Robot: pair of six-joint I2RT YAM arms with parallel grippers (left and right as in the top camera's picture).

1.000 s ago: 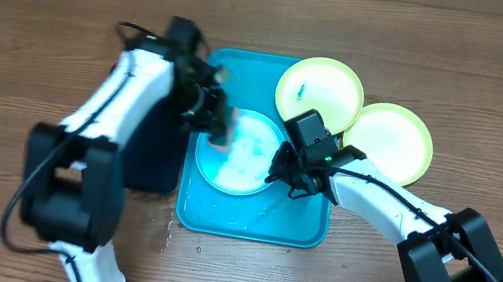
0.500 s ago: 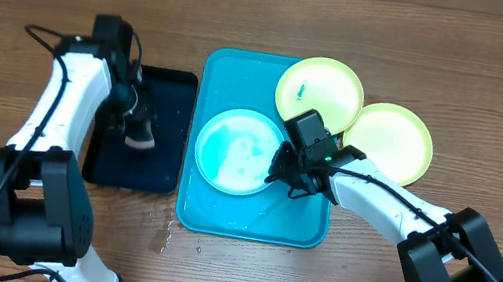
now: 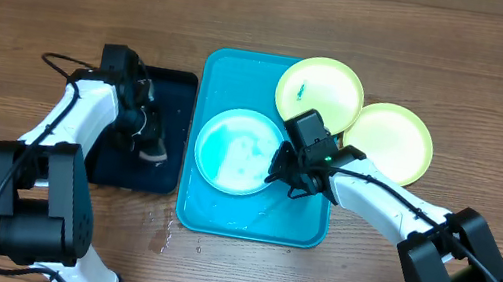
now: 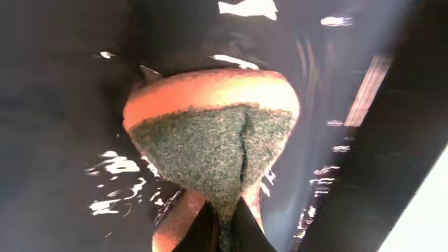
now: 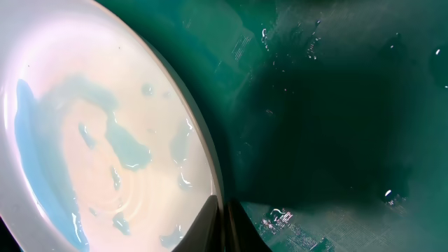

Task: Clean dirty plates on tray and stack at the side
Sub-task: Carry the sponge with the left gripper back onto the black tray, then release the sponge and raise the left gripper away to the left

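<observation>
**Left tool** (image 3: 149,148). Jaws pressed onto an orange foam sponge with a green scouring face (image 4: 213,140), pinching it by its narrow lower end. It was held over the small black rectangular plastic tray (image 3: 177,99), whose wet surface glinted. Contact between sponge and tray could not be told.

**Right tool** (image 5: 222,220). Fingers pressed together, tips at the right rim of the round light blue plastic plate (image 3: 238,151). Whether the rim was caught between them could not be told.

**Task's things.** The light blue plate lay flat in the large bright blue rectangular plastic tray (image 3: 210,213), filmed with water and pale blue streaks. One yellow-green rimmed round plate (image 3: 320,93), with a small blue smear, sat across the tray's far right corner. A second yellow-green plate (image 3: 390,141) lay just beside it on the wooden bench (image 3: 37,26), their edges meeting.

**Hazards, as judged.**
- The wet plate could skid on the wet tray, because the closed tips had little purchase on its rim.
- The perched yellow-green plate could be knocked by the right wrist, which stood close by.
- The sponge could drip across the bench if carried.

**Pose.**
- Left arm: elbow bent outward, forearm angled inward, wrist tipped down over the black tray.
- Right arm: stretched low and diagonally from the near right, wrist pitched down at the plate's edge.
</observation>
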